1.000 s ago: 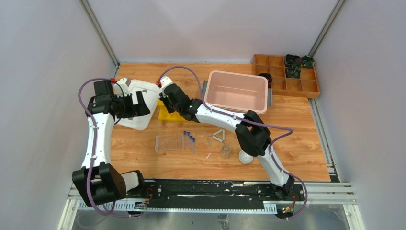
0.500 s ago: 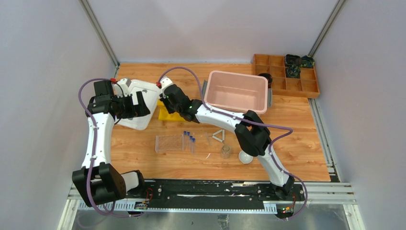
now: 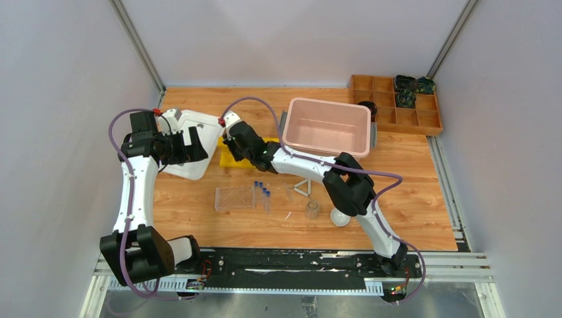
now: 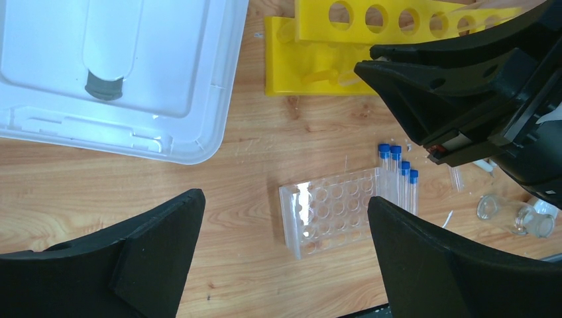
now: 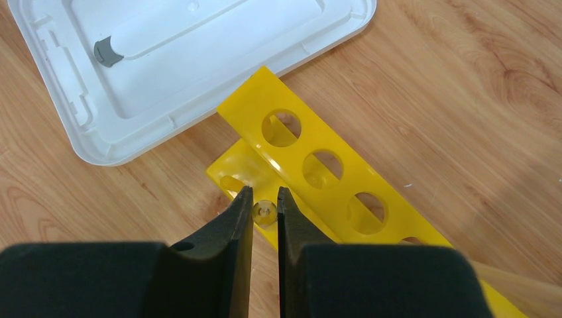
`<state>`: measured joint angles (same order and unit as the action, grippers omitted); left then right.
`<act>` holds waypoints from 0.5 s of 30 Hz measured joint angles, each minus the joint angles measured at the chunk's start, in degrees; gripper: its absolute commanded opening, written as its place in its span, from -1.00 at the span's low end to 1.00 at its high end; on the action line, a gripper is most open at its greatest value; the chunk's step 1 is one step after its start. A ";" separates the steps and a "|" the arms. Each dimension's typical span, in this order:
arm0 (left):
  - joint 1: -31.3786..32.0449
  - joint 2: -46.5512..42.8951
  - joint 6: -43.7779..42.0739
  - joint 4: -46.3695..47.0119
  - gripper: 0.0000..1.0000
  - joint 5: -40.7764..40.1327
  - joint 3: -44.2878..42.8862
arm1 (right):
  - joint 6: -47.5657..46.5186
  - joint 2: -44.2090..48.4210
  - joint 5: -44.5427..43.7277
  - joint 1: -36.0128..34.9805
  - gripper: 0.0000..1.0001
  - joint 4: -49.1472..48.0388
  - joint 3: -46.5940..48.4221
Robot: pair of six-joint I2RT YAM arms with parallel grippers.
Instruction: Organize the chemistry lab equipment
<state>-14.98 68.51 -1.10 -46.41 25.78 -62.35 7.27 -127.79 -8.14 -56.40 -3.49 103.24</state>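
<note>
Wood-grain table (image 3: 411, 199) with pale walls round it, and my two arms reach out over its far left part. My right pincer (image 5: 265, 199) is closed down on a small clear tube (image 5: 265, 212), which I see end-on, nipped between the two black fingers. It hangs over the near corner of the yellow rack (image 5: 301, 147), beside the row of round holes and not over one. The white lid (image 5: 199, 59) lies just left of the rack. My left pincer (image 4: 281, 205) stands spread wide with nothing in it, above the bare wood near the lid.

The other pieces lie nearer my bases: the clear plastic tube rack (image 4: 331, 212) with the blue-capped tubes (image 4: 397, 175) right at its end, then the white triangle (image 3: 303, 188), a glass cup (image 3: 311, 210) and the white dish (image 3: 340, 217). The pink tub (image 3: 328, 126) sits open behind them.

I judge I am at the step of seating this tube in the yellow rack. Next I should bring the tube square over a hole, keep it upright, lower it in and only then part my fingers
</note>
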 measured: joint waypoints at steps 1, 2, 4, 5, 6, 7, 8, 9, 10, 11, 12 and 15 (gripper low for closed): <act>0.00 0.00 0.00 0.00 1.00 0.00 0.00 | 0.00 0.00 0.15 -0.02 -1.00 -0.02 -0.24; 0.00 0.00 0.00 0.00 1.00 0.00 0.00 | 0.00 0.00 0.37 -0.07 -1.00 -0.20 -0.57; 0.00 0.00 0.00 0.00 1.00 0.00 -0.02 | 0.02 0.00 0.90 -0.17 -1.00 -0.42 -1.07; 0.00 0.00 0.00 0.00 1.00 0.02 -0.02 | 0.00 0.00 1.18 -0.20 -1.00 -0.42 -1.25; 0.00 0.00 0.00 0.00 1.00 0.00 -0.02 | 0.00 0.00 1.53 -0.20 -1.00 -0.44 -1.42; 0.00 0.00 0.00 -0.02 1.00 0.00 -0.07 | 0.00 0.00 1.79 -0.20 -1.00 -0.61 -1.57; 0.00 0.00 0.00 0.00 1.00 0.00 -0.11 | 0.00 0.00 2.12 -0.20 -1.00 -0.76 -1.70; 0.00 0.00 0.00 -0.02 1.00 0.00 -0.15 | 0.00 0.00 2.32 -0.20 -1.00 -0.85 -1.84; 0.00 0.00 0.02 -0.04 1.00 0.00 -0.22 | 0.00 0.00 2.54 -0.20 -1.00 -0.85 -1.88; 0.00 0.00 0.02 -0.02 1.00 0.00 -0.26 | 0.00 0.00 2.62 -0.20 -0.98 -0.85 -1.88; 0.00 0.00 0.02 -0.02 1.00 0.00 -0.28 | 0.00 0.00 2.71 -0.20 -0.81 -0.85 -1.90; 0.00 0.00 0.02 -0.02 1.00 0.00 -0.31 | 0.00 0.00 2.80 -0.20 -0.41 -0.83 -1.90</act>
<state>-14.98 68.51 -1.08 -46.44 25.78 -62.65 7.27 -127.79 -5.34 -56.60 -4.32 101.34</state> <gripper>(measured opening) 0.997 0.174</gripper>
